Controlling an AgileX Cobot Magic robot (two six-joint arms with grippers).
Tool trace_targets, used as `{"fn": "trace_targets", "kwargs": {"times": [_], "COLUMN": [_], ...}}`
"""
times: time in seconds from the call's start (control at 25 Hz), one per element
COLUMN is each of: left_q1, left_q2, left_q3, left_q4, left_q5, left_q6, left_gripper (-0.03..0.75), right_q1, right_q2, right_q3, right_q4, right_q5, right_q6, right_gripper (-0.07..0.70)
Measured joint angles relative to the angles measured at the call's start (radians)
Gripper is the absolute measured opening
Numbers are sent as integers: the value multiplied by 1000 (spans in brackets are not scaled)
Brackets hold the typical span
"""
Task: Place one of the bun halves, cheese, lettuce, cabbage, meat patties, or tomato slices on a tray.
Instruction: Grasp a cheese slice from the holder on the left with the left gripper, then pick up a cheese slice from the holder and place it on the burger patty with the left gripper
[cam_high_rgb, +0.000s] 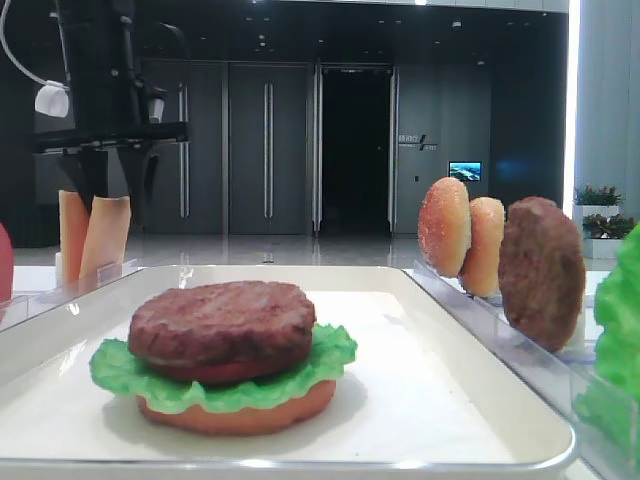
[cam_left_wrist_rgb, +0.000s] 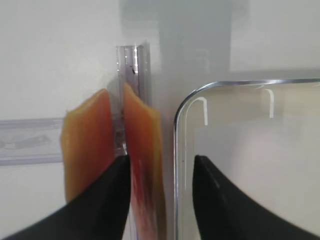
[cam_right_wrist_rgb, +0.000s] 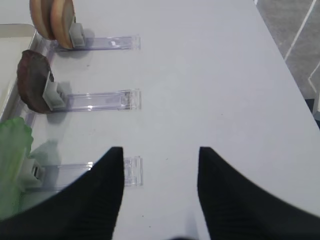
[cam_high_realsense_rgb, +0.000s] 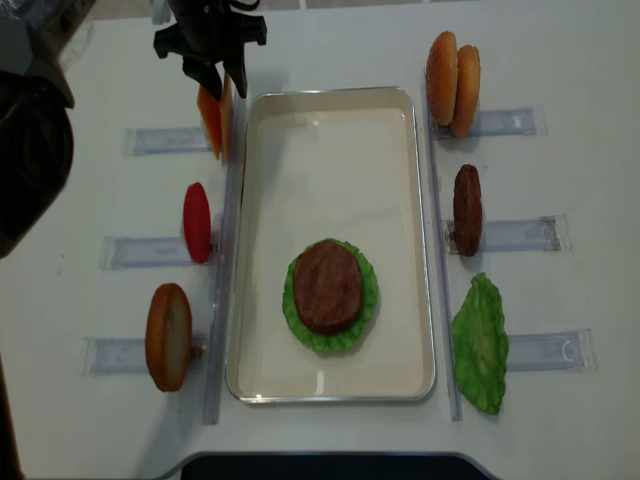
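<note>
tabletop (cam_high_realsense_rgb: 330, 40): white; ingredients stand on edge in clear racks down both long sides of the tray, probably so fingers can slip over a slice from above.
tray (cam_high_realsense_rgb: 250, 250): white, lengthwise in the middle; a stack sits toward its near end, so the far half is bare.
stack: meat patty (cam_high_realsense_rgb: 326, 287) on lettuce (cam_high_realsense_rgb: 366, 300), a flat orange bun base (cam_high_rgb: 240, 415) under them.
left gripper (cam_left_wrist_rgb: 161, 162): over the far-left rack, fingers at medium width, straddling the cheese slice nearer the tray; one finger sits in the gap between the twin slices; whether the pads press it yet, i cannot tell.
right gripper (cam_right_wrist_rgb: 160, 155): fingers wide, holding nothing, hovering over bare tabletop at the right, beside the spare lettuce rack.
cheese (cam_left_wrist_rgb: 145, 145): two tan slices upright, just left of the tray's far corner; the target slice is still in its rack.
next, as i judge: close, lift straight up, carry over the rim.
</note>
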Motion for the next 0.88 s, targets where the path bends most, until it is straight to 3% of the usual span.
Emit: {"fn": "trace_targets", "kwargs": {"times": [0.16, 0.4, 0.88], "left_q1": [0, 0, 0], "left_q2": [3, 4, 1], "left_q3": [0, 0, 0], "left_q4": [-2, 2, 5], "left_q5": [-1, -1, 0], "left_q6": [0, 4, 16], "left_gripper": [250, 53, 34], "right_q1": [0, 0, 0], "right_q2": [0, 0, 0], "right_q3": [0, 0, 0], "right_q4": [0, 0, 0], "right_q5": [0, 0, 0], "right_q6": [0, 0, 0], "right_gripper": [356, 356, 356]}}
